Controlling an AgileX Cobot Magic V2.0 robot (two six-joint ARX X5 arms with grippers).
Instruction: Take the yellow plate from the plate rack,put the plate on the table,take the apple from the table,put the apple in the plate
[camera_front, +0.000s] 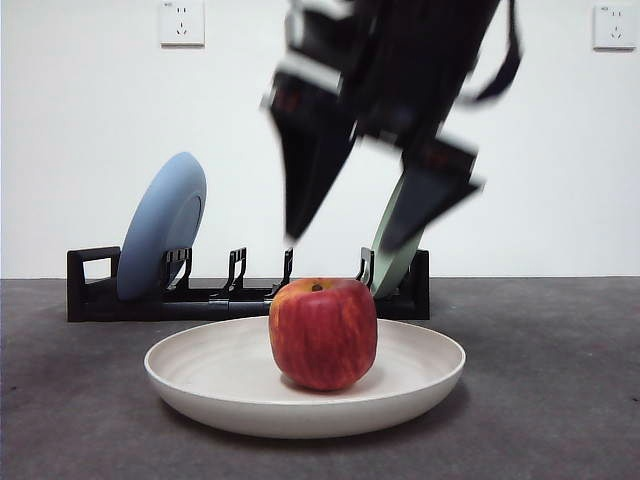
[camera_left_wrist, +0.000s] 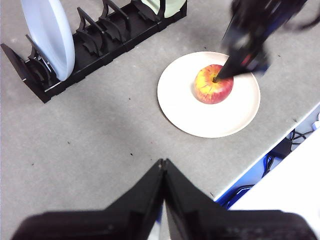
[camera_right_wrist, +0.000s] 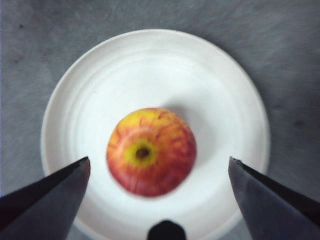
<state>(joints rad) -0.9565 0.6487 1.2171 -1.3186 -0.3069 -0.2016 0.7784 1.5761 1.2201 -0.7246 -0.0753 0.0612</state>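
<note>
- Looking across the table (camera_front: 560, 400), we find the apple (camera_front: 323, 333) resting upright in the middle of the yellow plate (camera_front: 200, 372), which lies flat in the lower centre of the front view, in front of the plate rack (camera_front: 95, 290).
- We see the right gripper (camera_front: 350, 240) hanging above the apple in the upper centre of that view, blurred, its jaws spread wide apart and holding nothing; in its own wrist view the two jaws frame the apple (camera_right_wrist: 151, 151) from either side without touching it, the plate (camera_right_wrist: 165, 70) filling the frame beneath.
- We note the left gripper (camera_left_wrist: 163, 167) waiting well apart from the plate (camera_left_wrist: 185, 110), low in its own frame over bare table, jaws pressed together and empty.
- In the rack, a blue plate (camera_front: 160, 238) leans at the left and a pale green plate (camera_front: 392, 262) stands at the right, partly hidden by the arm.
- We judge the last step to be as good as done: plate down, apple in it, released.
- Next, we think, the right arm needs only to rise straight up, clear of the apple's stem and the plate's rim, so as not to nudge either.
</note>
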